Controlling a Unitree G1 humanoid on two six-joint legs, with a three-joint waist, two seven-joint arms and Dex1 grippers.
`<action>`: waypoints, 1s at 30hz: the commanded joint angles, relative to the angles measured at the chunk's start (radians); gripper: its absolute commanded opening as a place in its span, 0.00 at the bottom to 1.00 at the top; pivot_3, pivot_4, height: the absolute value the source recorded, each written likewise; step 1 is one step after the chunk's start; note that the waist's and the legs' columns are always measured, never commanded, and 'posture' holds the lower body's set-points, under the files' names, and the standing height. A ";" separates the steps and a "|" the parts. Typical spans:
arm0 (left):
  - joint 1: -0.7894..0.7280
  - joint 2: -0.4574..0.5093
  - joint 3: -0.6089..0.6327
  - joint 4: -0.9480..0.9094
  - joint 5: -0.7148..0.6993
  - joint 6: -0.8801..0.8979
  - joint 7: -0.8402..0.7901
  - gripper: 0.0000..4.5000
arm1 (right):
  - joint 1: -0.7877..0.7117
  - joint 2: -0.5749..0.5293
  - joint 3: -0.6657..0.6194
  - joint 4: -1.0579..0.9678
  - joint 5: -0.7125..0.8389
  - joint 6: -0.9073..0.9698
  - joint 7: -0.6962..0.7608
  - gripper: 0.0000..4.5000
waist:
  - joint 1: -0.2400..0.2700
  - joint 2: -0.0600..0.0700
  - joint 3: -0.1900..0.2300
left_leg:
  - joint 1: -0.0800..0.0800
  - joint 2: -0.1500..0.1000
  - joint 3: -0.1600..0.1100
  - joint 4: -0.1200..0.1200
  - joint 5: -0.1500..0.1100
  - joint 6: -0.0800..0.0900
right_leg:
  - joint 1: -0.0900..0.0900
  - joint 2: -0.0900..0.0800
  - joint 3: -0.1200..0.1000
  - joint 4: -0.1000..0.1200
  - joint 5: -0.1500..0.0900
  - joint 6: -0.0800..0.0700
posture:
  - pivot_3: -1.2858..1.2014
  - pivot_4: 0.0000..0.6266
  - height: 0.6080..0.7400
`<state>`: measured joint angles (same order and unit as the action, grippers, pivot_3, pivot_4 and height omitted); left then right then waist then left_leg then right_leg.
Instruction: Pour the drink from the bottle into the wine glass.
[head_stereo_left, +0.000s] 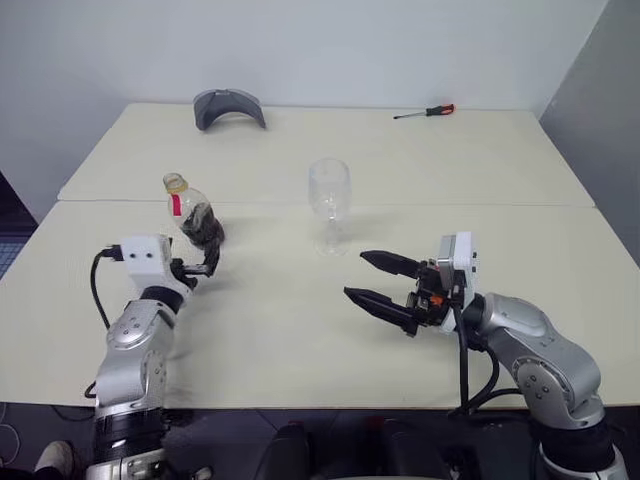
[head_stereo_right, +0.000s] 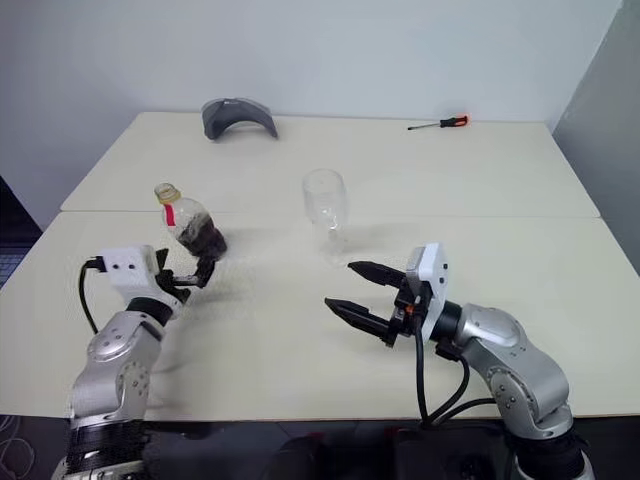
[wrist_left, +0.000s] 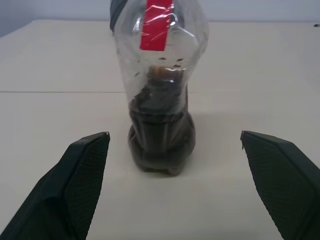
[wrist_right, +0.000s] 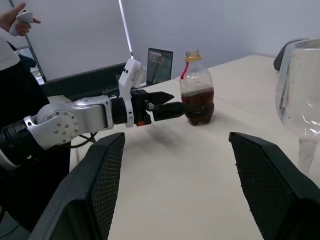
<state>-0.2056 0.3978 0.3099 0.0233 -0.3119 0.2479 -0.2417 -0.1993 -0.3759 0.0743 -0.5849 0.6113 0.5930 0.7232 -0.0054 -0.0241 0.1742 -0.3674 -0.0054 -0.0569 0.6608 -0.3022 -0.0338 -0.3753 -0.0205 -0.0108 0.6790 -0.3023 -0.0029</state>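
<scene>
Bottle (head_stereo_left: 193, 216): 1, upright on table (head_stereo_left: 300, 320), just ahead of wide-open fingers of left gripper (head_stereo_left: 200, 268), untouched. Clear plastic, red neck label, no cap; drink (wrist_left: 161, 135) dark brown, lower part only. Wine glass (head_stereo_left: 329, 203): 1, clear, empty, mid-table, beyond right gripper (head_stereo_left: 381, 280), which is open, holding nothing.

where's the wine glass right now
The wine glass stands upright mid-table in the head views, right of the bottle, just beyond the open right gripper.
</scene>
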 joint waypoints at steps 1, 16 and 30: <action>-0.031 0.022 0.006 0.018 0.020 -0.051 -0.019 1.00 | -0.012 0.007 0.000 -0.018 0.011 -0.025 -0.015 0.79 | 0.000 0.000 0.000 | 0.000 0.000 0.000 0.000 0.000 0.000 | 0.000 0.000 0.000 0.000 0.000 0.000 | 0.52 0.24 1.00; -0.229 0.073 -0.005 0.293 0.064 -0.140 -0.071 1.00 | -0.003 0.015 0.020 -0.044 0.024 -0.024 -0.068 0.79 | 0.002 -0.002 0.001 | 0.000 0.000 0.000 0.001 0.000 0.000 | 0.000 0.000 -0.001 0.000 0.000 0.000 | 0.52 0.24 1.00; -0.399 0.037 -0.052 0.576 0.112 -0.293 -0.083 0.80 | 0.007 0.010 0.021 -0.052 0.031 -0.023 -0.094 0.79 | 0.002 -0.002 0.001 | -0.013 0.000 0.000 0.003 0.003 -0.005 | -0.013 0.000 -0.001 0.003 0.001 0.000 | 0.52 0.24 1.00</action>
<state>-0.5855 0.4277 0.2512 0.6013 -0.2026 -0.0157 -0.3207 -0.1930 -0.3703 0.0997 -0.5881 0.6213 0.5851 0.6314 -0.0038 -0.0264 0.1753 -0.3807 -0.0056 -0.0573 0.6642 -0.2994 -0.0385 -0.3884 -0.0208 -0.0120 0.6817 -0.3016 -0.0028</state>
